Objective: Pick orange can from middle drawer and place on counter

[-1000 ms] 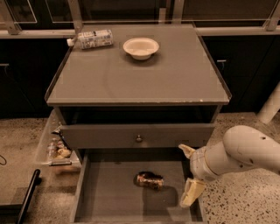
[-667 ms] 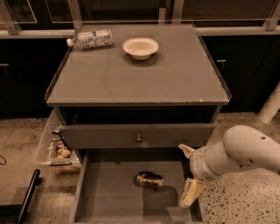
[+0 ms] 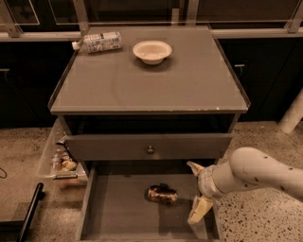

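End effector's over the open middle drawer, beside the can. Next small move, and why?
Probably ease the end effector left toward the orange can. It stands open just right of the can, which lies on its side on the middle drawer floor, untouched.

The setting reads as an office kitchenette or robot test area. A free-standing grey drawer cabinet topped by the counter stands on speckled terrazzo-type flooring, backed by dark base cabinets and metal-framed glass panels. Food-related items support this: a white bowl and a white labelled bottle on the counter, the orange can in the pulled-out middle drawer, a clear bin of packaged items at the cabinet's side, and the robot's gripper, fingers spread, over the drawer's right part near the can.
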`<state>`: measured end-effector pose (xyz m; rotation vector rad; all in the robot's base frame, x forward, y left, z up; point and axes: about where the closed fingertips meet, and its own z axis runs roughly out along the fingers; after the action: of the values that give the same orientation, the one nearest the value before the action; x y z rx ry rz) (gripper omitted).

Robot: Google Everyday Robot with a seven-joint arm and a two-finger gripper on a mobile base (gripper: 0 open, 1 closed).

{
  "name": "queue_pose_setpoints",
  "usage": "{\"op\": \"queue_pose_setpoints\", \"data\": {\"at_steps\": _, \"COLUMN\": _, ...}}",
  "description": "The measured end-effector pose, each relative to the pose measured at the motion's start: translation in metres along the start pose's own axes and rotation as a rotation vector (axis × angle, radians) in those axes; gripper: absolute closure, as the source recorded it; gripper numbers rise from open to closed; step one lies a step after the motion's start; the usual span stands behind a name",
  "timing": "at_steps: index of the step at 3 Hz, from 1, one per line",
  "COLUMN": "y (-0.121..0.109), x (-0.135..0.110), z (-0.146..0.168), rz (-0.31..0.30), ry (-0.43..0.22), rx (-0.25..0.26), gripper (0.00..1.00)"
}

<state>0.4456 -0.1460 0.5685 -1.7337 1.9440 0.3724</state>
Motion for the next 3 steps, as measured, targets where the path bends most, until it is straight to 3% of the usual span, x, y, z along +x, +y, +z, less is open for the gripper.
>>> {"op": "queue_pose_setpoints", "data": {"at_steps": 1, "y": 0.004, "x": 0.025, "z": 0.063, "rz": -0.017, "ry": -0.042, "rx": -0.044, "gripper": 0.0}}
{"op": "queue_pose_setpoints", "data": {"at_steps": 2, "y": 0.004, "x": 0.025, "z": 0.063, "rz": -0.017, "ry": -0.043, "rx": -0.044, "gripper": 0.0}}
{"op": "queue_pose_setpoints", "data": {"at_steps": 3, "y": 0.002, "x": 0.026, "z": 0.082, "rz": -0.004, "ry": -0.085, "rx": -0.017, "gripper": 0.0}}
